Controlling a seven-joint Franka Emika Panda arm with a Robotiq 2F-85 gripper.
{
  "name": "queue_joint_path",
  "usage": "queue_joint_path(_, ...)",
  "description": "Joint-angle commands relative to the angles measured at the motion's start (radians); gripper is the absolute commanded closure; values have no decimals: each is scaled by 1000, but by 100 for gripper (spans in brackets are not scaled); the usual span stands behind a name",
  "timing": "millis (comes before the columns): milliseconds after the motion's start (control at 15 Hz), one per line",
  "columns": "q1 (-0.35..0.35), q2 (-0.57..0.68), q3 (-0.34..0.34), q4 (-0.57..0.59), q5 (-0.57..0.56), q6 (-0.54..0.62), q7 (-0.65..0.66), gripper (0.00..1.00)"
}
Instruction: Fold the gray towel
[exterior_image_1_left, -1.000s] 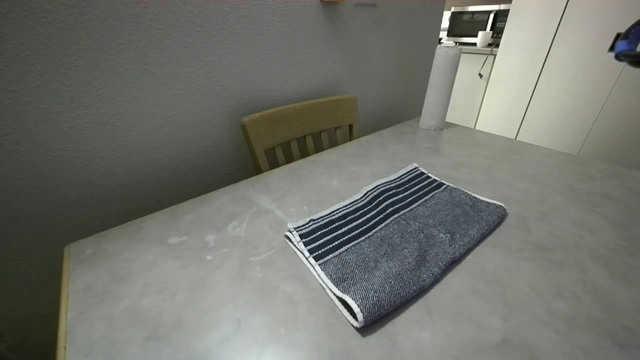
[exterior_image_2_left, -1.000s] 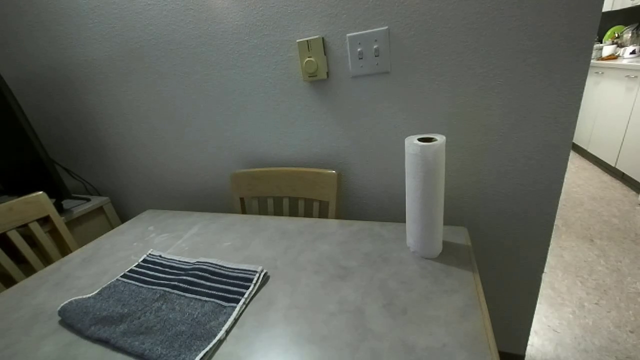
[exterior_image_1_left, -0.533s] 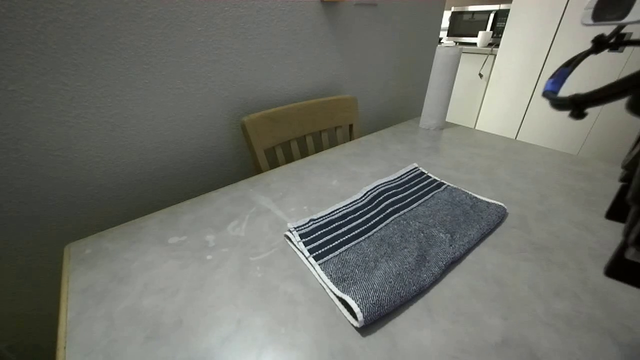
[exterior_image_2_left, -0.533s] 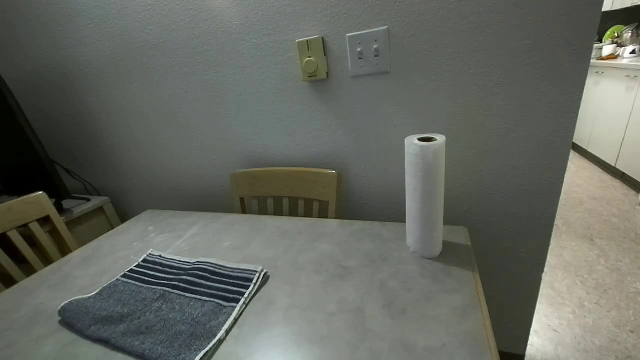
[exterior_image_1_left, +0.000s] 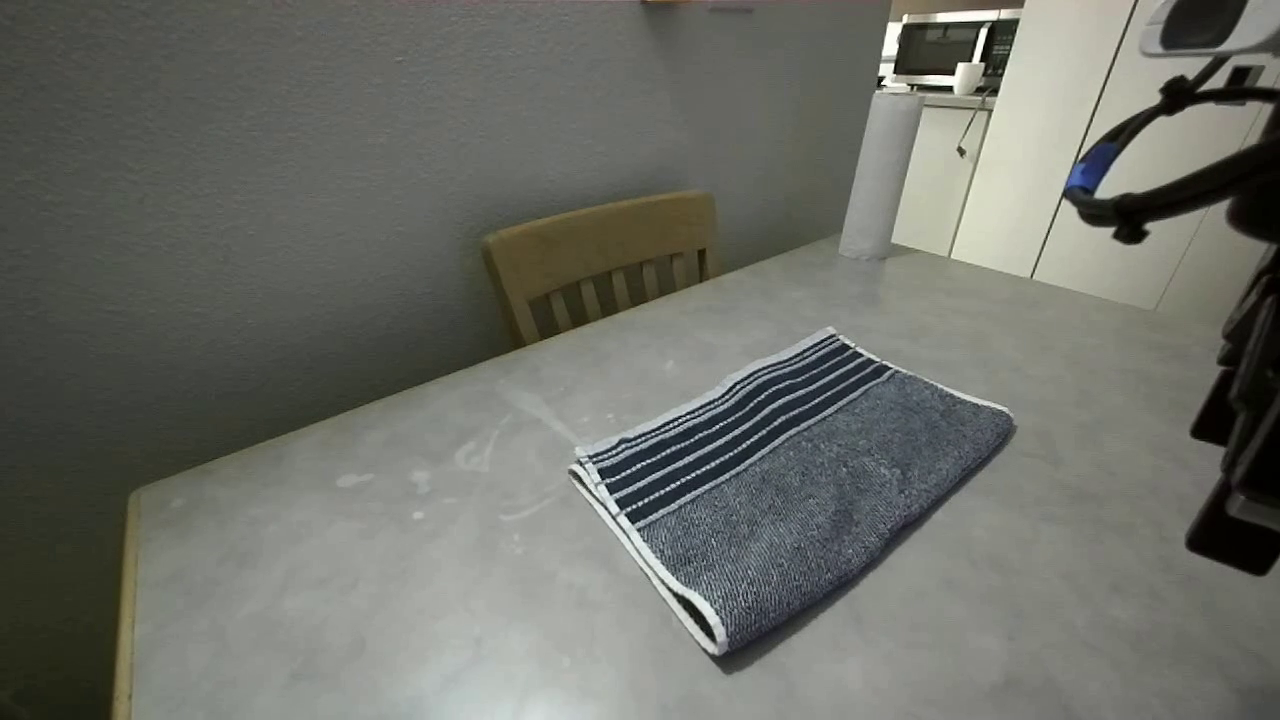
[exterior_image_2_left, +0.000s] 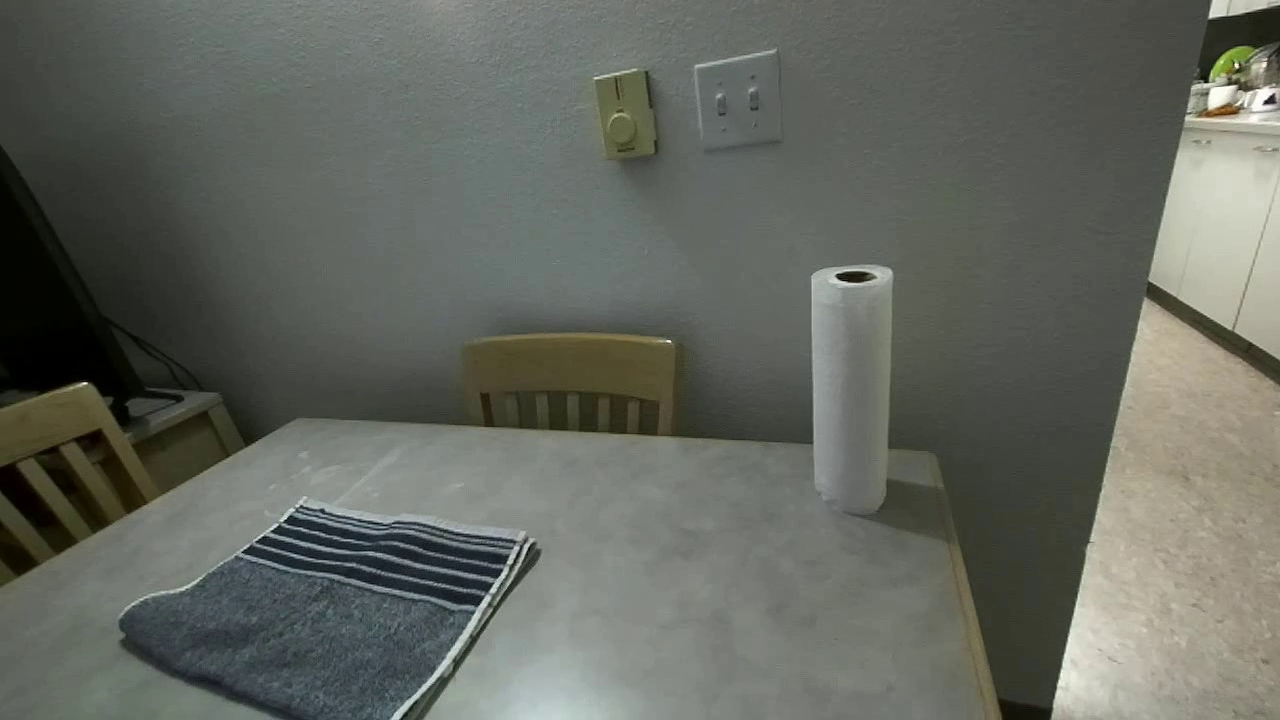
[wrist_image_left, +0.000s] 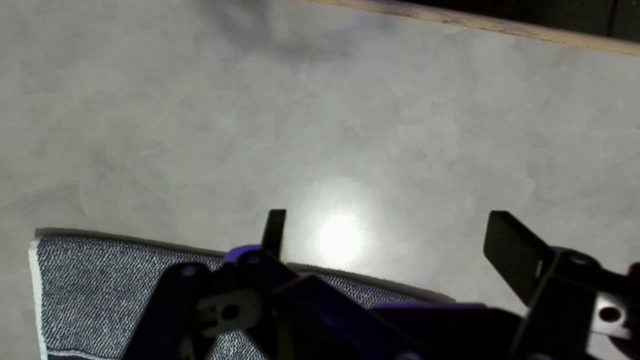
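The towel (exterior_image_1_left: 830, 490) lay folded on the table (exterior_image_1_left: 350, 600), apart from the spread tool (wrist_image_left: 387, 230).
It rested flat, its white stripes along the long side toward the chair (exterior_image_2_left: 570, 365) and the wall (exterior_image_2_left: 400, 200), its fold along the opposite side (at one end of that fold the layers gaped slightly). In the wrist view the tool's fingers (wrist_image_left: 515, 255) stood wide apart, table showing between them, and one of them hid part of the fold. In an exterior view, a stretch of table showed between the tool and the towel. A white roll (exterior_image_2_left: 852, 400) stood upright near a corner of the table.
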Motion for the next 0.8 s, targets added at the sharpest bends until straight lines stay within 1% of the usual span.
queue_joint_path(0, -11, 22, -5, -1, -4, 43, 6, 0)
queue_joint_path(67, -19, 36, -5, -3, -5, 76, 23, 0)
queue_joint_path(200, -34, 86, -11, 3, 6, 177, 68, 0)
queue_joint_path(333, -43, 153, -21, 20, 33, 275, 98, 0)
queue_joint_path(400, -41, 198, -31, 35, 52, 322, 89, 0)
queue_joint_path(467, -38, 242, -41, 55, 73, 352, 72, 0)
queue_joint_path(533, -32, 298, -52, 86, 106, 380, 28, 0)
queue_joint_path(600, -30, 340, -56, 118, 135, 388, -9, 0)
queue_joint_path(667, -33, 374, -55, 147, 173, 403, -54, 0)
queue_joint_path(733, -38, 388, -44, 164, 235, 400, -118, 0)
